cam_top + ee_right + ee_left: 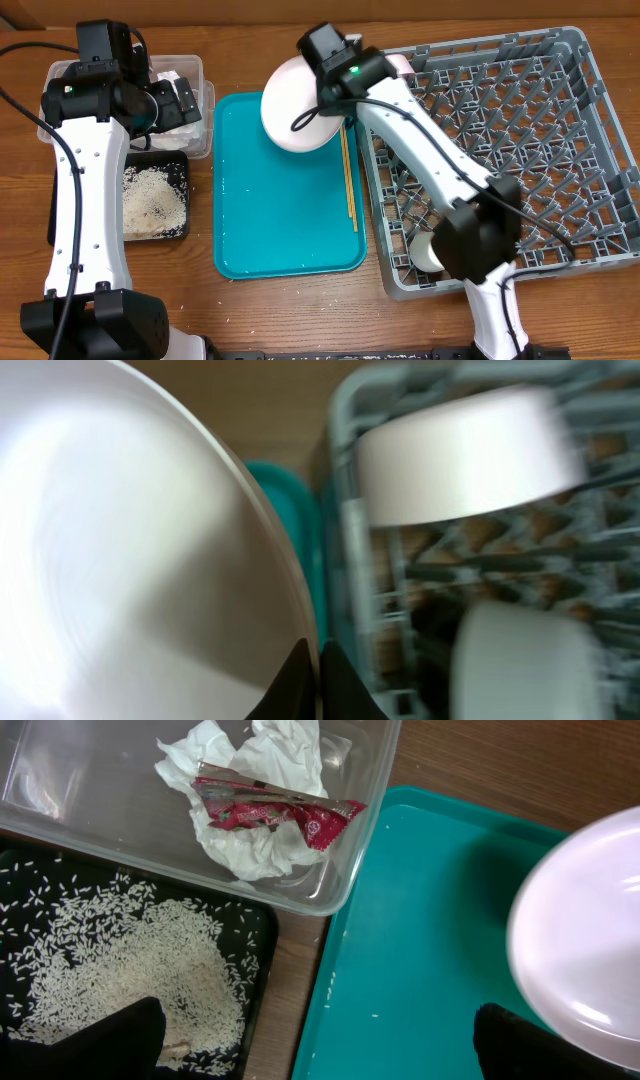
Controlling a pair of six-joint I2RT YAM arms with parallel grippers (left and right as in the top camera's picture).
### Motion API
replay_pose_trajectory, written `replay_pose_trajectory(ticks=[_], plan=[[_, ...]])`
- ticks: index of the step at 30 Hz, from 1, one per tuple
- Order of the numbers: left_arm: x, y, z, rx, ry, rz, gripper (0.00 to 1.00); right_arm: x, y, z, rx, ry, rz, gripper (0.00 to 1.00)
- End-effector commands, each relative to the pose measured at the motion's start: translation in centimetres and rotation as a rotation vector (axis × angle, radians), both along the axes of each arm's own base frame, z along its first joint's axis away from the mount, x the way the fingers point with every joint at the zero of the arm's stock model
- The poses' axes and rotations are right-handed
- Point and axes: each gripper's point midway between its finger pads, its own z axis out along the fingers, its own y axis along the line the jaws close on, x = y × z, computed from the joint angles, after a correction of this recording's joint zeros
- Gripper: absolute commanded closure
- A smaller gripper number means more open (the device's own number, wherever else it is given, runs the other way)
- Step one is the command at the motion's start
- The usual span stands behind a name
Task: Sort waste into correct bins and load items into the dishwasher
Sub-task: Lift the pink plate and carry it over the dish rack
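Note:
My right gripper [318,685] is shut on the rim of the pale plate [298,105], which it holds tilted above the far end of the teal tray [280,215], next to the grey dish rack [560,150]. The plate also shows in the left wrist view [590,940] and the right wrist view [130,560]. White bowls [455,455] sit in the rack. Two chopsticks [349,180] lie on the teal tray's right side. My left gripper [320,1045] is open and empty over the clear tub behind the black tray [262,935] holding rice [150,955]. The clear tub [375,815] holds the napkin [255,840] and red wrapper [275,812].
A few rice grains lie on the teal tray. A white bowl [428,255] sits at the rack's near left corner. Bare wooden table runs along the front edge.

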Motion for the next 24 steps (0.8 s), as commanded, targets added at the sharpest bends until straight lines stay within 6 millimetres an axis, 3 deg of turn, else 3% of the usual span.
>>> replay_pose_trajectory(ticks=[1,6,13,18,24], plan=[[0.0,0.0,0.9,0.0,-0.023,0.012,0.0,0.3,-4.6,8.5,-0.108,-0.213,-0.105,0.96],[0.0,0.0,0.9,0.0,-0.023,0.012,0.0,-1.6,-9.6,14.0,-0.265,-0.328,-0.215,0.96],[0.0,0.0,0.9,0.0,-0.023,0.012,0.0,-4.3,-16.3,18.9,-0.635,-0.423,-0.369,0.96],[0.0,0.0,0.9,0.0,-0.023,0.012,0.0,-4.8,-20.4,19.0,-0.737,-0.375,-0.446,0.96],[0.0,0.0,0.9,0.0,-0.023,0.012,0.0,-6.4,-23.6,17.8,-0.756,-0.291,-0.524,0.96]])
